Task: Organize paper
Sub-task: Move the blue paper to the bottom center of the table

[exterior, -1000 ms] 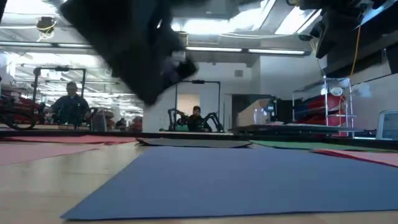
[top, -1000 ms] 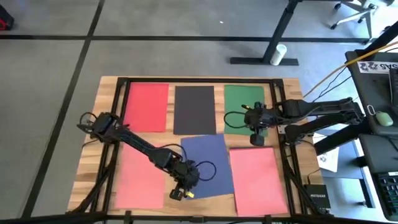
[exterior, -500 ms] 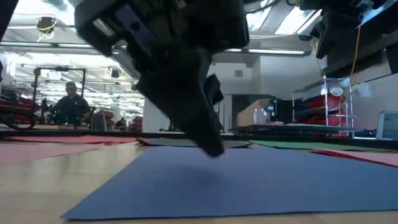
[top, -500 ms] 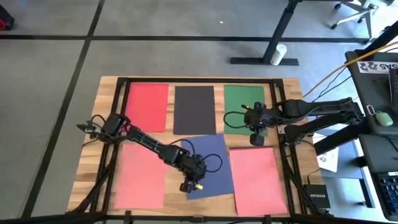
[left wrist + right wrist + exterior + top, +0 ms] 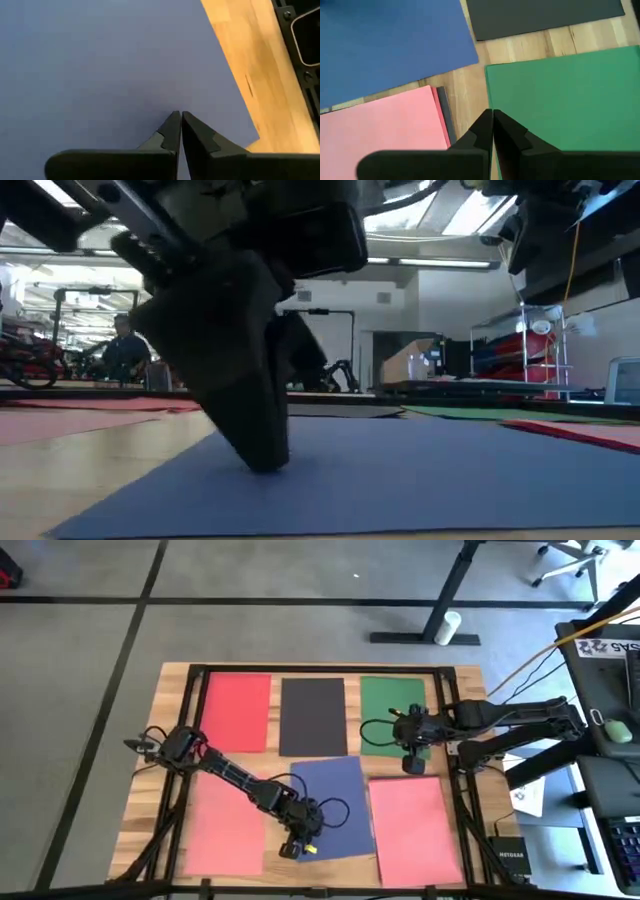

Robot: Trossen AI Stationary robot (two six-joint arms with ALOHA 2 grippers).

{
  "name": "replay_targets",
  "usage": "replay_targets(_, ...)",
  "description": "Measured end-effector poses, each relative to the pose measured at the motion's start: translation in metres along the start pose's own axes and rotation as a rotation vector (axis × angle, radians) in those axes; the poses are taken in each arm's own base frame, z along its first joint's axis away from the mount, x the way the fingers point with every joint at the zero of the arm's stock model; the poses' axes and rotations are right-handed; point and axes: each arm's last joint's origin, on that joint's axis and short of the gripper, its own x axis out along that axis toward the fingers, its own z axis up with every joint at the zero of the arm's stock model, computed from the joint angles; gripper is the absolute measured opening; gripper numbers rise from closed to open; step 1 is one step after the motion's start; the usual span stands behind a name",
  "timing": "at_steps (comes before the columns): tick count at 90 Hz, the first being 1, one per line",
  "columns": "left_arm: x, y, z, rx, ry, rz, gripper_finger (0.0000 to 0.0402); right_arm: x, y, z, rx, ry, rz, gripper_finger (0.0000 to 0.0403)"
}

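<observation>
Seen from above, a wooden bench (image 5: 170, 740) with a dark frame carries sheets of coloured paper in six places in two rows. Along the far row lie a red sheet (image 5: 238, 712), a black sheet (image 5: 313, 717) and a green sheet (image 5: 392, 715), side by side with narrow gaps of wood between them. Along the near row lie a pink sheet (image 5: 225, 825) on the left, a blue sheet (image 5: 335, 800) in the middle, and a second pink sheet (image 5: 415, 825) on the right. The blue sheet sits slightly crooked, and its far edge lies just short of the near edge of the black sheet. The left arm reaches diagonally across the left pink sheet, and the left gripper (image 5: 297, 845) is at the near left corner of the blue sheet. In the left wrist view its two dark fingers (image 5: 172, 132) are pressed together with their tips down on the blue paper, close to the edge where bare wood begins; they pinch nothing. The table-level view shows the same gripper standing tip-down on the blue sheet. The right arm comes in from the right side, and the right gripper (image 5: 411, 762) is poised over the near right corner of the green sheet. Its wrist view shows its fingers closed against each other above the green paper's edge, holding nothing, with the pink, blue and black sheets nearby. A person (image 5: 122, 350) is visible in the room beyond the bench.
</observation>
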Motion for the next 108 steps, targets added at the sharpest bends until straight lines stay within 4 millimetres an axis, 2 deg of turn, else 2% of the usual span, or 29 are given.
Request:
replay_targets(51,-0.024,-0.028,-0.011,-0.046,0.101,0.009,0.0,0.0,0.001,0.0,-0.001,0.006,0.018,0.0)
replay_targets(59,-0.038,-0.031,-0.006,-0.025,0.064,0.041,0.0,0.0,0.001,0.0,0.0,0.006,0.022,0.0)
replay_targets(67,-0.062,-0.032,0.001,0.019,-0.007,0.131,0.0,0.0,0.001,0.0,-0.001,0.007,0.025,0.0)
replay_targets(74,-0.084,-0.022,0.011,0.026,-0.101,0.264,0.0,0.0,0.001,0.0,0.0,0.006,0.026,0.0)
replay_targets(83,-0.098,0.006,0.018,-0.017,-0.139,0.391,0.0,0.0,0.001,0.0,0.0,0.003,0.025,0.0)
replay_targets(108,-0.079,0.097,0.026,-0.084,-0.157,0.512,0.0,0.0,0.0,0.001,-0.021,-0.005,0.007,0.0)
